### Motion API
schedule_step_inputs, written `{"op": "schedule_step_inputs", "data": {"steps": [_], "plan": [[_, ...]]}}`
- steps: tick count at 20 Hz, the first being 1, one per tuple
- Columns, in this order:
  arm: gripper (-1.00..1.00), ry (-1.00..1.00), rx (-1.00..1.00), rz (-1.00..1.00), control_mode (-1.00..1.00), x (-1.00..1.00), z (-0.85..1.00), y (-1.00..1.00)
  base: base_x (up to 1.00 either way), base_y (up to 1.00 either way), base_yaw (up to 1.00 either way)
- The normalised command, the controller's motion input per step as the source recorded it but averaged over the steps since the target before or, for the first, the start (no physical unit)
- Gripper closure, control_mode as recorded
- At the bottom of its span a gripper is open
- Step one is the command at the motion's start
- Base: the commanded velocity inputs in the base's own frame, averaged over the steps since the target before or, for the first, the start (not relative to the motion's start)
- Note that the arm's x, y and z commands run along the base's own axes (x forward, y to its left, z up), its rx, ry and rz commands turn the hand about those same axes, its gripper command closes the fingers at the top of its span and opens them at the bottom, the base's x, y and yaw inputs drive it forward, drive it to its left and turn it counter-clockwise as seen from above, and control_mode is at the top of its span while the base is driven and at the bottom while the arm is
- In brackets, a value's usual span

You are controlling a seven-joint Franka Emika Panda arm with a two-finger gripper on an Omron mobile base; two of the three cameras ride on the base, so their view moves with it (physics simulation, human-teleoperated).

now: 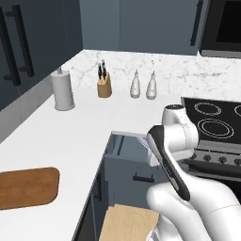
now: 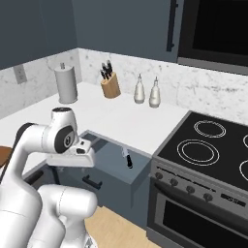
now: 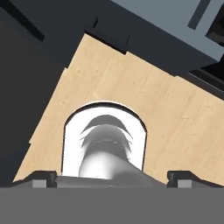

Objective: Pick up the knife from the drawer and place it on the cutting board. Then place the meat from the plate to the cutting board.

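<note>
The knife point(image 2: 127, 158), silver blade and black handle, lies in the open blue-grey drawer point(image 2: 114, 167). The rounded wooden cutting board point(image 1: 26, 187) rests on the smooth white counter point(image 1: 70, 136). The gripper point(image 3: 112, 178) points at pale plank floor point(image 3: 175, 118), fingertips spread apart.

cutting board point(image 1: 26, 187): brown wood, matt
counter point(image 1: 70, 136): white, smooth
knife point(image 2: 127, 158): silver blade, black handle
floor point(image 3: 144, 105): pale wood grain
</note>
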Motion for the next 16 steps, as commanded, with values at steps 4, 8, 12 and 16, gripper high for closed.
{"op": "schedule_step_inputs", "data": {"steps": [4, 8, 12, 16], "plan": [[-1.00, -0.08, 0.00, -0.02, -1.00, 0.72, -0.35, -0.18, 0.00, 0.00, 0.00], [-1.00, -0.01, 0.00, -0.07, -1.00, 0.91, -0.41, -0.25, 0.00, 0.00, 0.00], [-1.00, 0.00, 0.01, -0.10, -1.00, 0.96, -0.28, -0.18, 0.00, 0.00, 0.00], [-1.00, 0.00, 0.07, -0.06, -1.00, 0.97, -0.12, -0.07, 0.00, 0.00, 0.00]]}}
